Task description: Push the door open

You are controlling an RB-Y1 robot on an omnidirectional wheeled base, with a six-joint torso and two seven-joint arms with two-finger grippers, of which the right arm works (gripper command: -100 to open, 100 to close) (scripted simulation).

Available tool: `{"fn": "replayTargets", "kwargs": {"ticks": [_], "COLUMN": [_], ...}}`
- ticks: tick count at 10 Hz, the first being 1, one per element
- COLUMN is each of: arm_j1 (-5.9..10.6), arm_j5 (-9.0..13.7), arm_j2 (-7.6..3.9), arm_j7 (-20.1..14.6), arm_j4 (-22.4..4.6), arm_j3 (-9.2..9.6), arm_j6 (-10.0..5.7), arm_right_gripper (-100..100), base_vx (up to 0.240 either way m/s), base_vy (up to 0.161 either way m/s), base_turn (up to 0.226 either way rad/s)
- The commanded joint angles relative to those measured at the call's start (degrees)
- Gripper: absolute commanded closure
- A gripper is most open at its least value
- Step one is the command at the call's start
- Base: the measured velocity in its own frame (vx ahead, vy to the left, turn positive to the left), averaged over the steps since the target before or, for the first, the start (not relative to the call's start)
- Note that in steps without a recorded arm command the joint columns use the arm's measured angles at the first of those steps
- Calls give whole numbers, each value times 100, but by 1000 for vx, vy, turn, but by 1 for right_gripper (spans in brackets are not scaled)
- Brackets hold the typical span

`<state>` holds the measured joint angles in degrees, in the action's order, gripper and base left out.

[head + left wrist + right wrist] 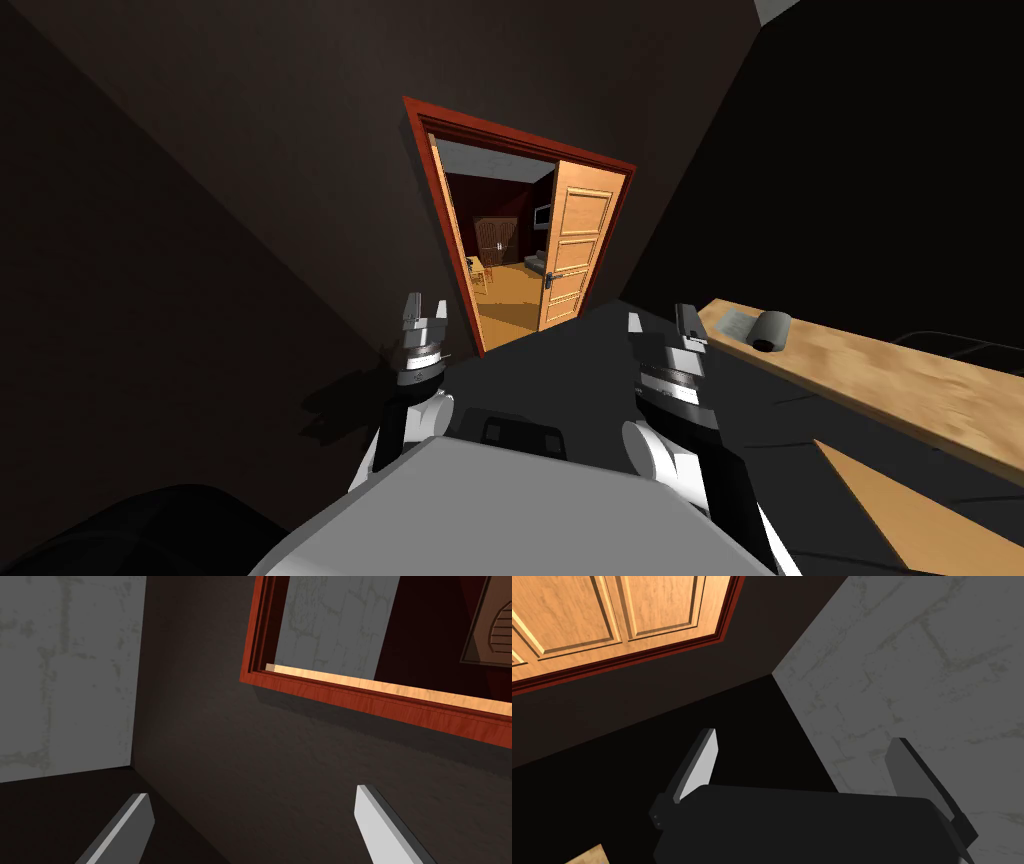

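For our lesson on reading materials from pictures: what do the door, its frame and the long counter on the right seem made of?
Door: pale orange wood, matte; grain lines and raised panels show.
Door frame: red-brown wood, maybe stained or varnished; streaky grain.
Counter: probably light wood; its mottled grain is faint.

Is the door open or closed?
Partly open: the door stands angled to one side of its red frame, and another room shows through the gap.

Panelled orange door (pixel 573 245) ajar in red frame (pixel 425 190)
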<state>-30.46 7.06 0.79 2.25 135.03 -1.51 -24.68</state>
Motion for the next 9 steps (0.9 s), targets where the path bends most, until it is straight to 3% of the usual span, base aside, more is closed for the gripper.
{"fn": "replayTargets", "kwargs": {"ticks": [1, 9], "arm_j1": [99, 661], "arm_j5": [-39, -262], "arm_j2": [-51, -283], "arm_j7": [-59, -391], "arm_j4": [-172, -1142], "arm_j3": [13, 89], "arm_j6": [-12, -81], "arm_right_gripper": [-100, -100], "base_vx": [1, 109], "base_vy": [-64, -45], "base_turn": [29, 30]}}
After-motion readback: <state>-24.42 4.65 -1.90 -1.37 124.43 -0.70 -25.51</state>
